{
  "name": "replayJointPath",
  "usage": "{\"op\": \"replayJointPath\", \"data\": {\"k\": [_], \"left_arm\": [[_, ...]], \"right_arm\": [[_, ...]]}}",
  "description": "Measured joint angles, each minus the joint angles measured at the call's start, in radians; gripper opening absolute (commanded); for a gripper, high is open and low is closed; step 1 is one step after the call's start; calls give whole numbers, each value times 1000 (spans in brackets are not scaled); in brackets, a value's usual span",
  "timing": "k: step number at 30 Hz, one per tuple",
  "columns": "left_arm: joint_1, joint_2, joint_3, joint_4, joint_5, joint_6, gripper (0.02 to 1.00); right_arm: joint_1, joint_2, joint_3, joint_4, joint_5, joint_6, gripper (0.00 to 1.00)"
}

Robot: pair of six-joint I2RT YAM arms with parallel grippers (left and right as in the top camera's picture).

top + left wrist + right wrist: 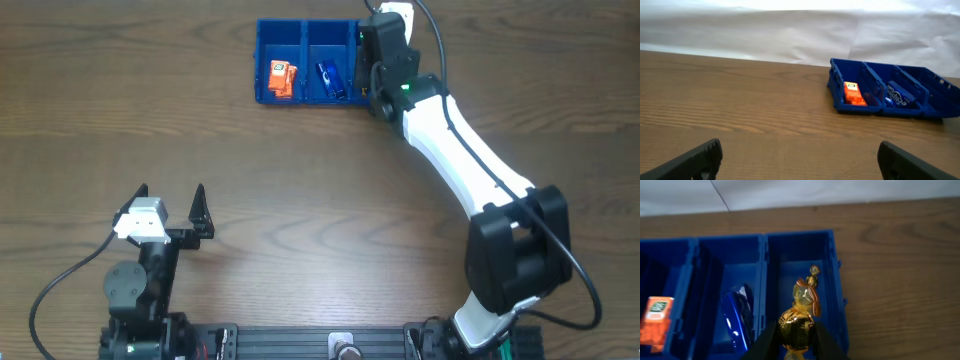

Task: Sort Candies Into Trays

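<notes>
A blue three-compartment tray (258, 62) sits at the far middle of the wooden table. An orange candy box (281, 79) lies in its left compartment and a blue-wrapped candy (330, 80) in the middle one. My right gripper (383, 62) hovers over the right compartment (825, 275), shut on a round gold-foil candy (796, 326). More gold foil (807, 294) shows just beyond it over the compartment floor; I cannot tell if that is a second candy. My left gripper (170, 205) stands open near the front left, far from the tray (880, 107), with nothing between its fingers.
Bare wooden tabletop (300, 200) stretches between the left gripper and the tray. A white backdrop (790, 30) rises behind the table's far edge. The right arm's white link (460, 150) crosses the right side of the table.
</notes>
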Motion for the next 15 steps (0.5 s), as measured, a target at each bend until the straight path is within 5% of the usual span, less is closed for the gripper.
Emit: {"op": "replayJointPath", "data": {"k": [9,13,15], "left_arm": [[0,0,0,0,0,0,998],[0,0,0,0,0,0,998],[0,0,0,0,0,0,996]], "right_arm": [[0,22,0,3,28,-1,176],[0,22,0,2,32,-8,362],[0,22,0,1,35,-11,560]]}}
